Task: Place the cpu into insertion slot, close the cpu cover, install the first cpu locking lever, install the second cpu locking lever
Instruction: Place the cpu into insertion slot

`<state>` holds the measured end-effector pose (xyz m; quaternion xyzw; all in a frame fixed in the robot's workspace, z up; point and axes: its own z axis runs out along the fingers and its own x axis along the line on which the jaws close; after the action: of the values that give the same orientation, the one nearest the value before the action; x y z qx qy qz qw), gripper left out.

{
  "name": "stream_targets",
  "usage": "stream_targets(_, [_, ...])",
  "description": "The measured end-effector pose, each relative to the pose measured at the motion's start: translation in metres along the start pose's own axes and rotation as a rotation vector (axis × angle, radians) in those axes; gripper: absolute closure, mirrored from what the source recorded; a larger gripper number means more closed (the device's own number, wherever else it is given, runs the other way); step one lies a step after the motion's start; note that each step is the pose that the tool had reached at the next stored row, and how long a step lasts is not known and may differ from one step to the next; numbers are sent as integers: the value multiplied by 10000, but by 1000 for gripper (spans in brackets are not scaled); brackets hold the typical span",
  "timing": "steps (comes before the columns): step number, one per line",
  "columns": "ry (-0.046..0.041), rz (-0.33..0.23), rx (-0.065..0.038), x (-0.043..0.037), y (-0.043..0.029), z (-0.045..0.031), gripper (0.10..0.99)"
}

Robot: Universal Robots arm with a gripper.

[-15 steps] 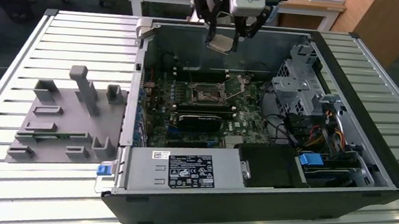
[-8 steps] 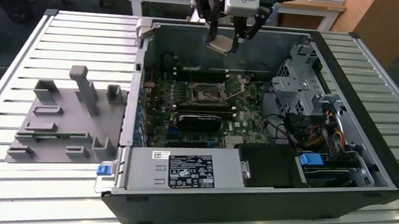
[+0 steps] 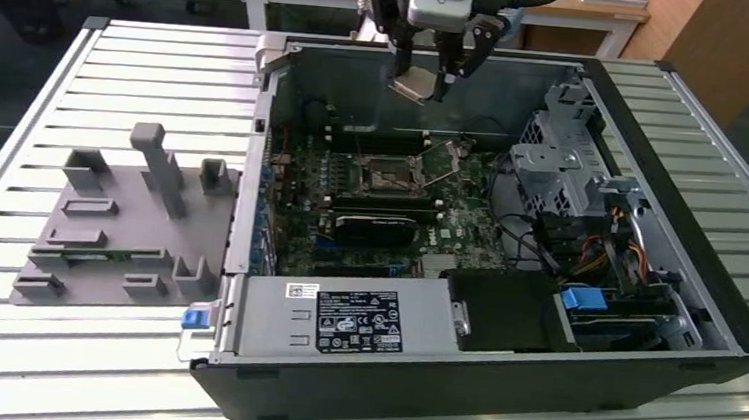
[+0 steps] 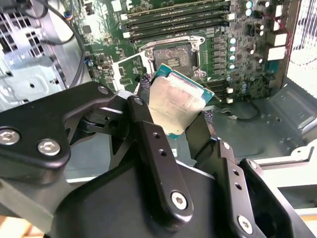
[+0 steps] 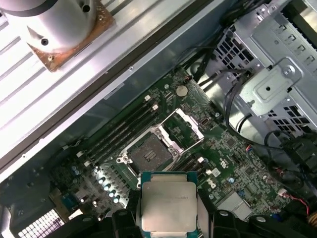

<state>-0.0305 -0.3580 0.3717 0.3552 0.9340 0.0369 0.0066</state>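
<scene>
Cpu (image 5: 168, 206), silver-topped, side edges hidden behind the fingers (image 4: 148, 131) in both wrist views, clamped between the jaws of the gripper (image 3: 423, 77) (closed to chip width), held tilted in the air above the bare insertion slot (image 5: 148, 154) in the open computer case (image 3: 697, 195).

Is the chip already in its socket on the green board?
Out. The silver-topped square chip is clamped in the black hand; the dark square socket lies bare.
</scene>
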Motion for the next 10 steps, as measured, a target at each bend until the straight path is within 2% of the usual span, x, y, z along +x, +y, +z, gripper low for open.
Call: stream_targets(10, [-128,1553,-6,0,-1,16,549])
